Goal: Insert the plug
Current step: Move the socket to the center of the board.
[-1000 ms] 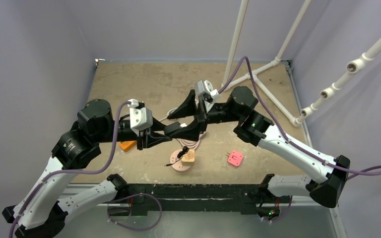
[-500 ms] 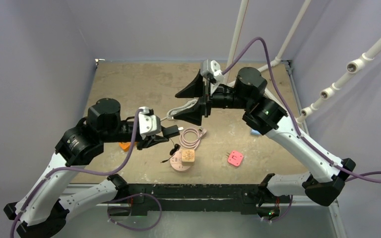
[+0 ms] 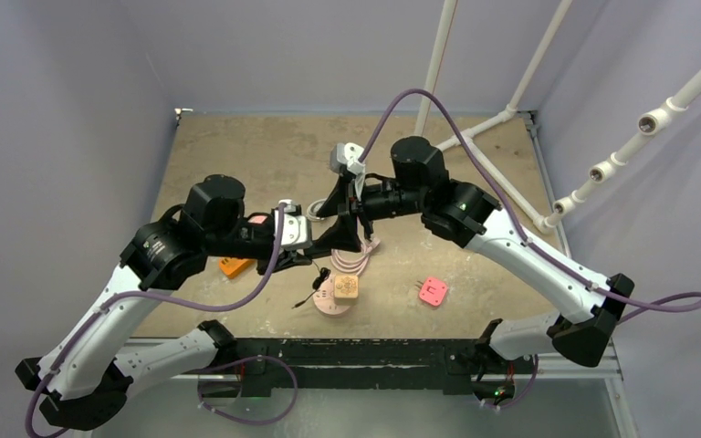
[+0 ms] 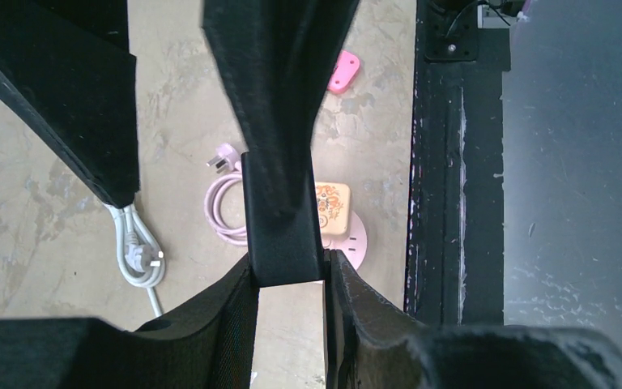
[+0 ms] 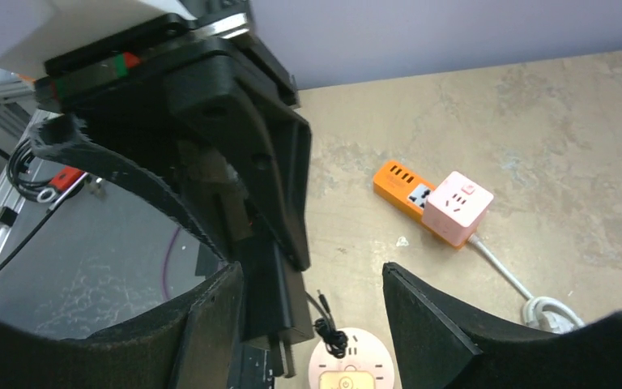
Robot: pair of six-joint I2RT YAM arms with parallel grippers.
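Observation:
The plug (image 4: 283, 243) is a black block adapter, held above the table with my left gripper (image 4: 287, 279) shut on it. In the right wrist view the plug (image 5: 279, 300) hangs with its two prongs (image 5: 286, 361) pointing down, a thin black cord (image 5: 328, 320) trailing off it. My right gripper (image 5: 312, 275) is open and straddles the plug, one finger close beside it. Below sits a round pink socket (image 3: 329, 306) with a yellowish cube (image 3: 346, 287) on it. From above, the left gripper (image 3: 318, 245) and right gripper (image 3: 351, 228) meet over the table's middle.
An orange power strip (image 5: 401, 182) with a pink cube socket (image 5: 456, 207) lies to the left. A coiled pink cable (image 4: 227, 203) and a white cable (image 4: 138, 251) lie under the grippers. A pink flat plug (image 3: 433, 291) sits front right. White pipes (image 3: 511, 109) stand at the back right.
The right gripper drew back and up, away from the plug, then came back down and left and now straddles it. The left arm lowered the plug slightly.

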